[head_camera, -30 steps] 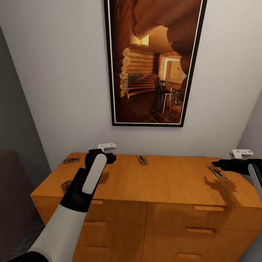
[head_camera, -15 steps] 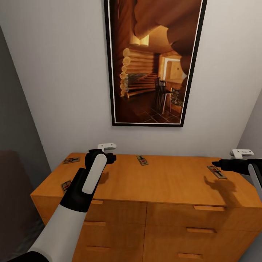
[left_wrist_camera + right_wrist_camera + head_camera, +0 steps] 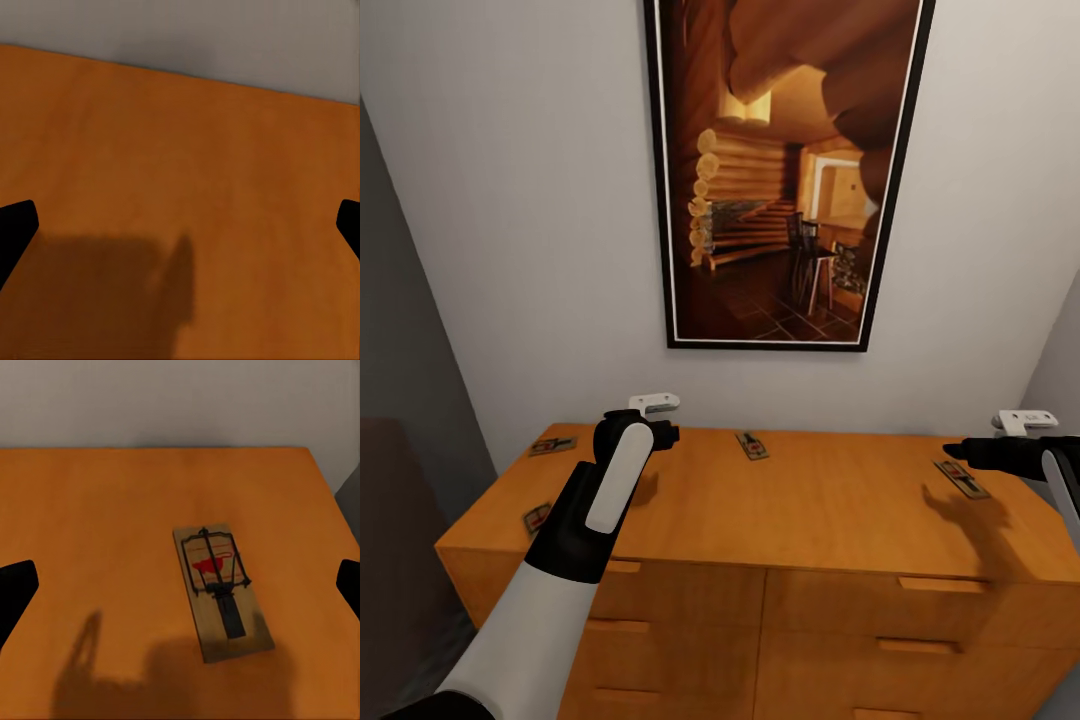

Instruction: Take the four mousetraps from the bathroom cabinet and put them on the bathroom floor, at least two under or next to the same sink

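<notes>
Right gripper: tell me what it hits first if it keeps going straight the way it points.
Likely the mousetrap lying flat on the cabinet top, since it sits between the open fingers of the right gripper in the right wrist view. Depth is unclear; it may touch the bare wood beside it.

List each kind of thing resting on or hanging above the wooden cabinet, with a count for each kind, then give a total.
Mousetraps: 4, on the cabinet top: back left, front left, back middle, far right
Framed picture: 1, on the wall
Total: 5
</notes>
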`<state>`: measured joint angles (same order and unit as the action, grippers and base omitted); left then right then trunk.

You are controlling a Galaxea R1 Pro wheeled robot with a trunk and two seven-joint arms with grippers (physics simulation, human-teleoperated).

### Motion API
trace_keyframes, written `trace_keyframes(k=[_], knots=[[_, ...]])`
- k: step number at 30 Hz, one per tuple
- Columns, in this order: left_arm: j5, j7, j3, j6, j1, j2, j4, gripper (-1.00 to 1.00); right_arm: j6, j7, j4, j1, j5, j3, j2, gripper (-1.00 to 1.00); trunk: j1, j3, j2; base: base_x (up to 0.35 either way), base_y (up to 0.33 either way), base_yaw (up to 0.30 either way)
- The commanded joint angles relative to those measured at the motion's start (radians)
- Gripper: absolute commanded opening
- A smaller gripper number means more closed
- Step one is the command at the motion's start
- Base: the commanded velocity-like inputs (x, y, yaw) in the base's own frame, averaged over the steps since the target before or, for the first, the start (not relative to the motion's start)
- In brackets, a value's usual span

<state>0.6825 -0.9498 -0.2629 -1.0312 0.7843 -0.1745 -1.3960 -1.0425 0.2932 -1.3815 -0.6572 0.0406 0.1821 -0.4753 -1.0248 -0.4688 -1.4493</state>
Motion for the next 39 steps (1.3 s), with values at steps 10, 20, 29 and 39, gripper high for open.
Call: trace_keyframes(k=[10,20,29,39], knots=[[0.009,-0.010,0.000,-0.004,0.001,0.000,-0.001,1.00,-0.005,-0.005,0.000,-0.001,0.004,0.001,0.000,1.00,0.000,-0.001,-0.001,0.040,0.000,0.000],[0.011,-0.010,-0.001,-0.004,0.001,0.000,0.000,1.00,-0.005,-0.007,0.010,-0.001,0.004,0.000,-0.002,1.00,0.000,-0.001,-0.001,0.004,0.000,0.000],[0.011,-0.010,-0.001,-0.003,0.001,0.000,0.000,1.00,-0.005,-0.003,0.007,-0.001,0.004,0.000,-0.001,1.00,0.000,-0.001,-0.001,0.000,-0.034,0.000],[0.011,-0.009,0.000,-0.003,0.001,0.000,0.000,1.00,-0.005,-0.001,0.003,-0.001,0.004,-0.001,0.000,1.00,0.000,-0.001,-0.001,0.000,-0.214,0.000]])
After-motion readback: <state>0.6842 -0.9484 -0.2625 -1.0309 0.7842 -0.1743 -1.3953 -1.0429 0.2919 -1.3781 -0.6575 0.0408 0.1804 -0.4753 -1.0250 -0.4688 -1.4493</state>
